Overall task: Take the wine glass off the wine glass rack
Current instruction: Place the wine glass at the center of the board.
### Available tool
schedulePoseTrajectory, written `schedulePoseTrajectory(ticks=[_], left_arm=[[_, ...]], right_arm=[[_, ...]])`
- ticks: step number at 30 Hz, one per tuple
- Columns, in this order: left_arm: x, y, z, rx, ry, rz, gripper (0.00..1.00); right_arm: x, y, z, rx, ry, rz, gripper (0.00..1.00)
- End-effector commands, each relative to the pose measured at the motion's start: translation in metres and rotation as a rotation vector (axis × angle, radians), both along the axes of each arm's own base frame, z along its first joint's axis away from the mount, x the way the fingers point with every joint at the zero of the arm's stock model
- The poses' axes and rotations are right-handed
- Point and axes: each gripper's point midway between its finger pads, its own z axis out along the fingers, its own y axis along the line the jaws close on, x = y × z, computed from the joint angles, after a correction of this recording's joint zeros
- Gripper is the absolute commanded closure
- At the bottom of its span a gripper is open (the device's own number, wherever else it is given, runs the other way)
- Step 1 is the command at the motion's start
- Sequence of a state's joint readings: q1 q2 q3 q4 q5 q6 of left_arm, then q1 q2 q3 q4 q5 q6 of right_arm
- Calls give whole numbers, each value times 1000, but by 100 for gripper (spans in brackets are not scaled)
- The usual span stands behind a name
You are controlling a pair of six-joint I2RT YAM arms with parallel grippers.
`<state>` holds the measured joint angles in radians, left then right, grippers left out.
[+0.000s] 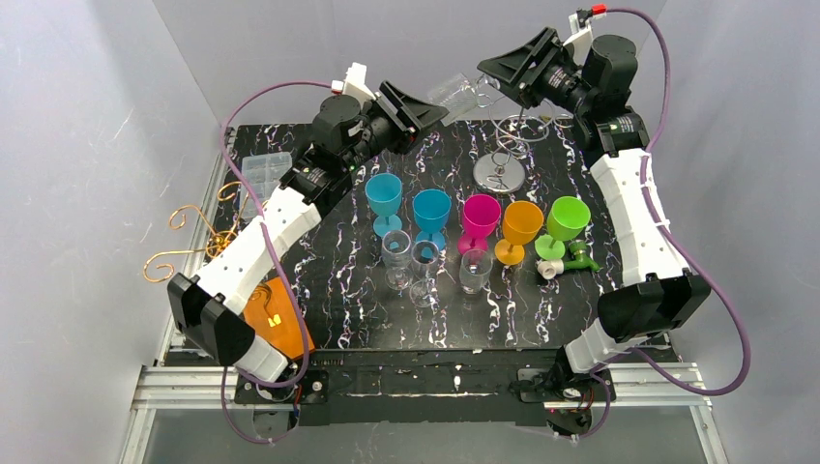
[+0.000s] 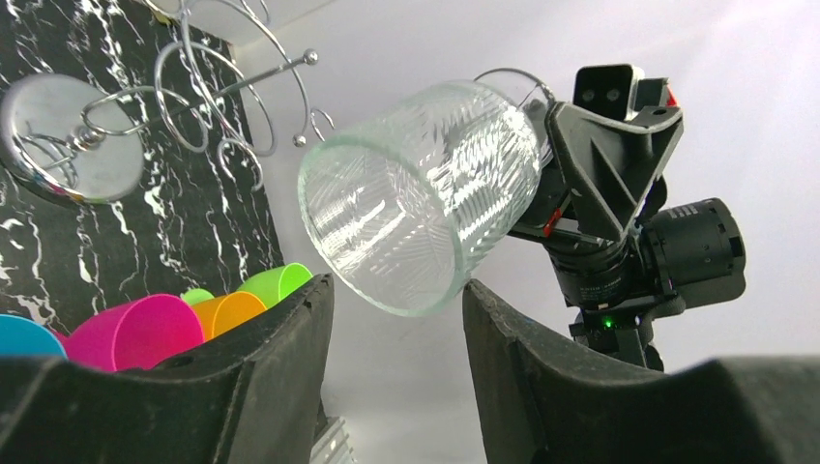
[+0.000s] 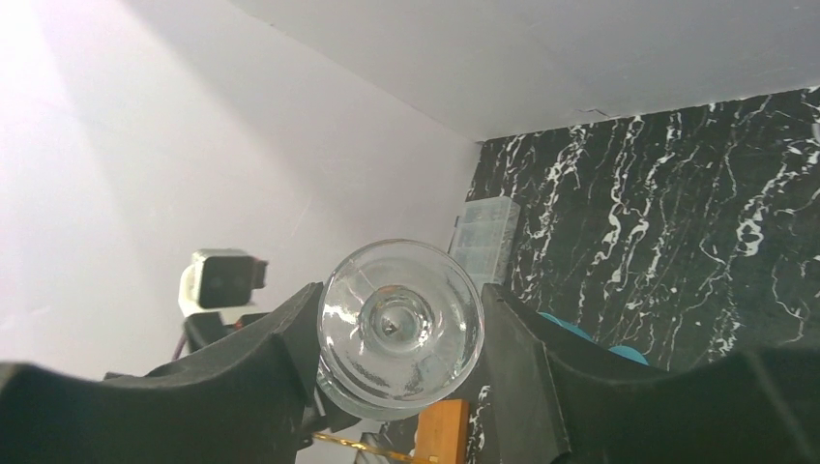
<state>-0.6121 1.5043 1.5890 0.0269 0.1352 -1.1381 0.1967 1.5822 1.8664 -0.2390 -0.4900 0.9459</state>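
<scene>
Wine glass (image 1: 464, 95) hangs tilted above the desk's (image 1: 334, 309) far edge, seemingly clear of the rack (image 1: 500, 172), with the right fingers (image 3: 280, 367) clamped near its foot. Left fingers (image 2: 280, 358) stand apart, facing the bowl. Next probably comes a steady handover or set-down.

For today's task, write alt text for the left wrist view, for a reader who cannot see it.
A clear ribbed wine glass, tilted with its mouth toward the camera, is held in the right gripper's jaws, framed between the left gripper's open black jaws. At upper left a chrome wire rack stands on the black marbled table; coloured cups show at lower left.
</scene>
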Motion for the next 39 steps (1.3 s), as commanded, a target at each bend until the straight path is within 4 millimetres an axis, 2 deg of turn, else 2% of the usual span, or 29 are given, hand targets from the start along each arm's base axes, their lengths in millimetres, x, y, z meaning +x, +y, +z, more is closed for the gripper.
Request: schedulePoseTrajectory(ticks=[1, 9, 15, 20, 24, 28, 30, 31, 32, 33, 38, 39], left_arm=[[-10, -7, 35, -68, -67, -62, 51], [-16, -11, 54, -83, -119, -96, 58], [-19, -12, 60, -80, -143, -110, 62], [-23, -14, 66, -108, -156, -131, 71], [-33, -18, 84, -141, -202, -159, 83], [-38, -23, 86, -142, -213, -161, 94], [-45, -29, 85, -130, -223, -167, 100], [-48, -30, 82, -117, -227, -163, 100], [-53, -30, 80, -104, -232, -157, 100], [-59, -31, 80, -88, -247, -159, 100], [-65, -32, 82, -67, -265, -169, 100], [-70, -34, 82, -54, -276, -177, 100]], right_arm=[[-33, -2, 60, 79, -163, 50, 51], [-34, 0, 58, 108, -149, 95, 51], [-35, -1, 57, 130, -140, 118, 51], [-34, 1, 54, 180, -122, 161, 51], [-38, 4, 51, 236, -97, 215, 51], [-45, 4, 49, 246, -89, 230, 51], [-49, 0, 44, 226, -83, 213, 45], [-52, -3, 42, 208, -91, 196, 39], [-54, -6, 40, 195, -99, 175, 31], [-59, -9, 35, 172, -105, 151, 16], [-63, -12, 28, 140, -107, 128, 7], [-65, -15, 22, 99, -110, 107, 2]])
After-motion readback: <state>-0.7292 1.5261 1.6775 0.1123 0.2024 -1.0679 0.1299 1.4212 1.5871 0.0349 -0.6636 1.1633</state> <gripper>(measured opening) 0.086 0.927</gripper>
